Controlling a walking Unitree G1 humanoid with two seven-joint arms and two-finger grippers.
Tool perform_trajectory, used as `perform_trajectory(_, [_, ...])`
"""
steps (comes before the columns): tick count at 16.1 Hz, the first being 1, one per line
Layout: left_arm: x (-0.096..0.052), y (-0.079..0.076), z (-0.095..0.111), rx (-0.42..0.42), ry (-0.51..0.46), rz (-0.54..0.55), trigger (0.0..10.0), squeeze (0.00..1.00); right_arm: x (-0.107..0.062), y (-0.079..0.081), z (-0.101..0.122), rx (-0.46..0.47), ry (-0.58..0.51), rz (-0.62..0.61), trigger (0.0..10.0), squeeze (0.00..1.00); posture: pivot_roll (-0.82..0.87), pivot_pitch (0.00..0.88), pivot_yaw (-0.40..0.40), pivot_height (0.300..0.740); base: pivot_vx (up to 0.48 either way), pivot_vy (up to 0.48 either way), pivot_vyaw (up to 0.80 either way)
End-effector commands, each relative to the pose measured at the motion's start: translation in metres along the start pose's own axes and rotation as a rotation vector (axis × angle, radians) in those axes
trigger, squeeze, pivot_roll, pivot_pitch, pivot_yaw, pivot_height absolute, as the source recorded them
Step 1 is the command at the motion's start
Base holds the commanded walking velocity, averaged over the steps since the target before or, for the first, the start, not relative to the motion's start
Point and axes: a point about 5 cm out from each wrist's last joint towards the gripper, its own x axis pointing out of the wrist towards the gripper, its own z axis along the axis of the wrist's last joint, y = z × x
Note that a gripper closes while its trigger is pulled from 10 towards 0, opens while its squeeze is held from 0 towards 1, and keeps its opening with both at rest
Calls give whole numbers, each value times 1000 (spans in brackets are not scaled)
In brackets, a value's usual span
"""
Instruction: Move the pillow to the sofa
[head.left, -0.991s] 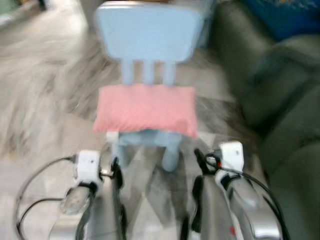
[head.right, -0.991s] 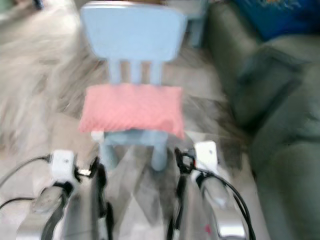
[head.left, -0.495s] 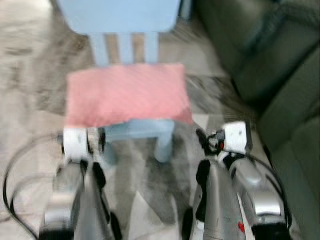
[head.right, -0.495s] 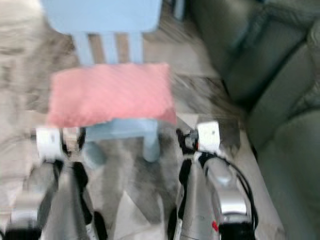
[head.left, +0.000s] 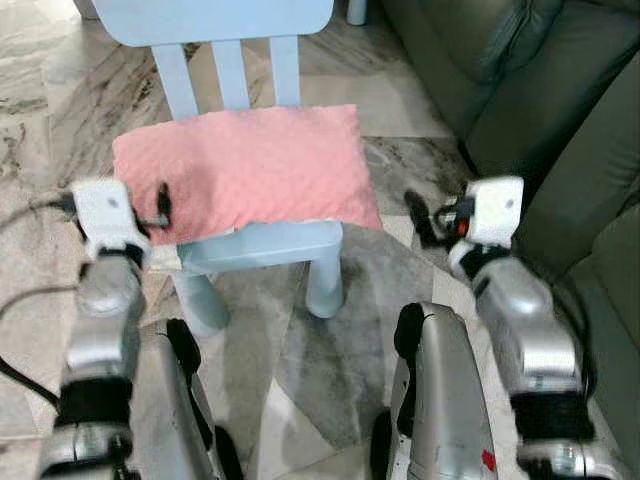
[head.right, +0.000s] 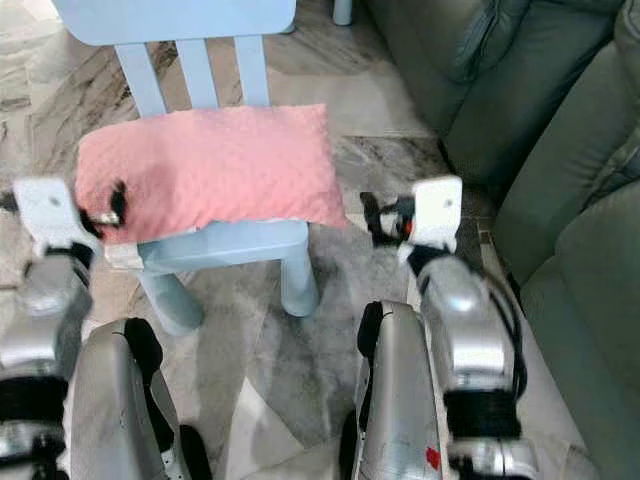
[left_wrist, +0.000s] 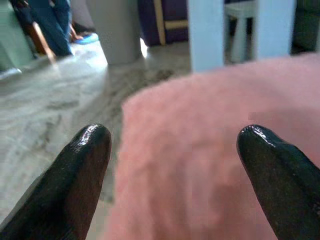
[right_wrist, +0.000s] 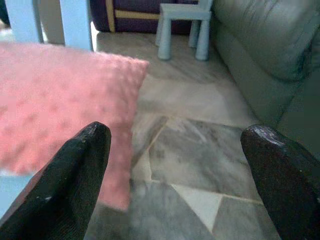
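A pink pillow (head.left: 245, 165) lies flat on the seat of a small light-blue chair (head.left: 265, 245). The dark green sofa (head.left: 560, 100) stands to the chair's right. My left gripper (head.left: 163, 203) is at the pillow's left edge. In the left wrist view it is open (left_wrist: 172, 175), its fingers (left_wrist: 82, 175) spread before the pillow's corner (left_wrist: 215, 150). My right gripper (head.left: 418, 215) hovers just right of the pillow's right front corner. It is open (right_wrist: 172, 170), with the pillow (right_wrist: 55, 105) beside one finger and bare floor between the two.
Grey marbled floor (head.left: 330, 350) surrounds the chair. A second small blue chair (right_wrist: 182, 20) stands farther back by the sofa's end. My own silver legs (head.left: 440, 400) fill the near foreground. The sofa's seat cushions (head.right: 590, 270) are close on the right.
The camera has come closer and tilted down onto the chair. Both arms have risen and reached forward, from low in front of the chair to either side of the pillow.
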Motion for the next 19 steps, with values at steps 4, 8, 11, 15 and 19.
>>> perform_trajectory(4, [22, 34, 14, -30, -18, 126, 10000, 0, 22, -13, 25, -15, -75, 76, 10000, 0, -17, 304, -21, 351, 0, 0, 0])
perform_trajectory(8, [43, 55, 28, -131, 7, 191, 10000, 0, 47, -12, 46, -4, -114, 147, 10000, 0, -6, 329, -24, 351, 0, 0, 0])
perform_trajectory(11, [58, 57, 43, -263, 14, 173, 10000, 0, 69, -13, 61, 177, -103, 203, 10000, 0, 5, 355, -26, 351, 0, 0, 0])
perform_trajectory(15, [67, 51, 50, -416, 39, 172, 10000, 0, 81, -7, 62, 327, -58, 257, 10000, 0, 30, 383, -25, 351, 0, 0, 0])
perform_trajectory(19, [72, 44, 49, -569, 79, 148, 10000, 0, 87, 8, 61, 376, -24, 352, 10000, 0, 51, 397, -20, 351, 0, 0, 0])
